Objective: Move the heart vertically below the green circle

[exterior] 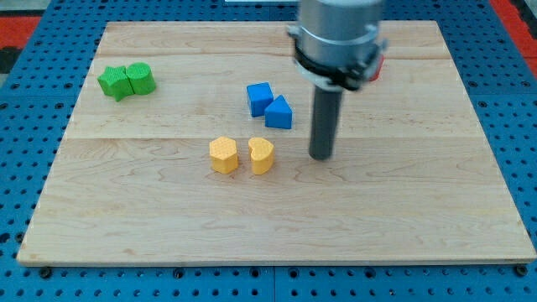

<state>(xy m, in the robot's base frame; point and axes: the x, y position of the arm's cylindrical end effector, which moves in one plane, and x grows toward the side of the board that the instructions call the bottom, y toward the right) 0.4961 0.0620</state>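
Note:
A yellow heart [262, 155] lies near the board's middle, just right of a yellow hexagon [223, 155], a small gap between them. A green circle [140, 78] sits at the view's upper left, touching a green star [114, 82] on its left. My tip [320, 156] rests on the board a short way right of the heart, not touching it. The arm's body [337, 38] rises above it.
A blue cube [259, 98] and a blue triangle [279, 112] sit together above the heart. A red block [377, 65] at the view's upper right is mostly hidden behind the arm. The wooden board [419, 210] lies on a blue pegboard.

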